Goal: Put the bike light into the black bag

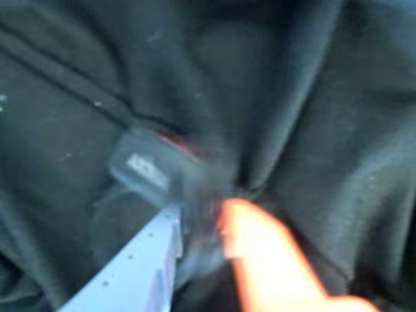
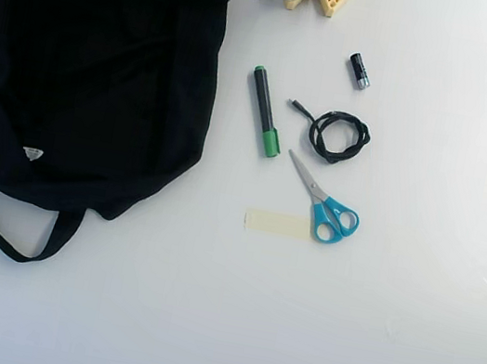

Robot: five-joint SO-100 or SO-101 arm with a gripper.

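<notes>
the gripper looks clamped on the bike light, though blur leaves that unsure, right over the black bag folds, so i'd say spread the jaws gently and let it drop well inside.

We see a plain white tabletop under bright, even light, with a few bits of pale yellow tape stuck on it and only soft little shadows.
</notes>
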